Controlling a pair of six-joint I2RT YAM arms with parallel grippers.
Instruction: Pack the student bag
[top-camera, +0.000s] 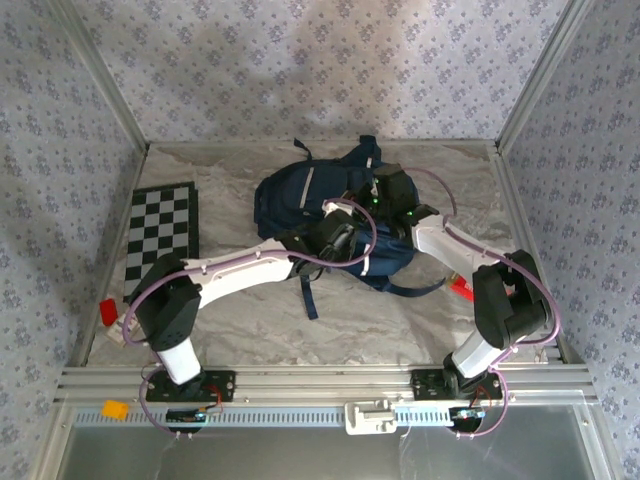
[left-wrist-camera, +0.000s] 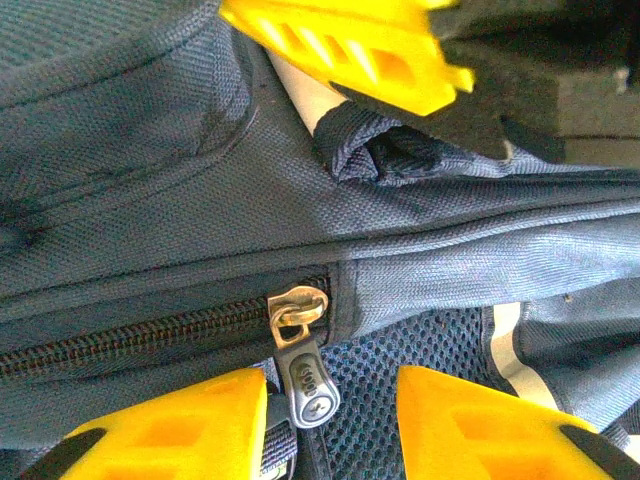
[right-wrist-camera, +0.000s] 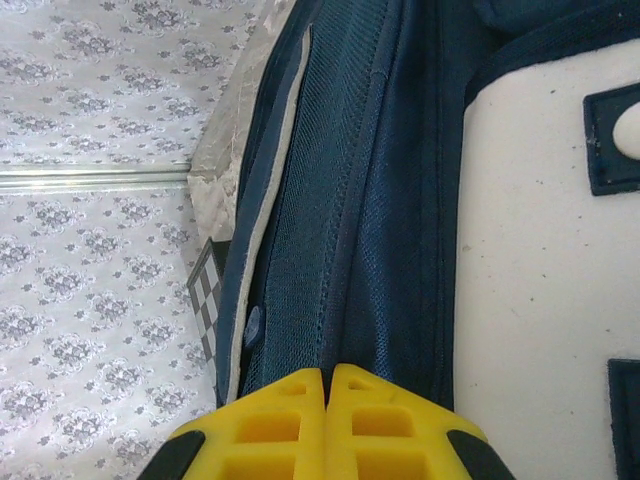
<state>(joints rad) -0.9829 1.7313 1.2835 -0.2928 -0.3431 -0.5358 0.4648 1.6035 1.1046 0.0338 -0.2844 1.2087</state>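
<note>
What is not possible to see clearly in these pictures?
- Top view: the left arm and right arm hide the middle of the student bag.
- Left wrist view: the left edge cuts off the zipper.
- Right wrist view: the shut right gripper hides whether it pinches fabric.
- Top view: the red object at far left is too small to name.

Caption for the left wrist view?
Left end effector open, straddling the zipper pull of the navy student bag.

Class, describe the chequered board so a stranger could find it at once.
Find the navy student bag at the middle of the table. Left of it, against the table's left edge, lies a flat board. Its black and white squares set it apart.
</note>
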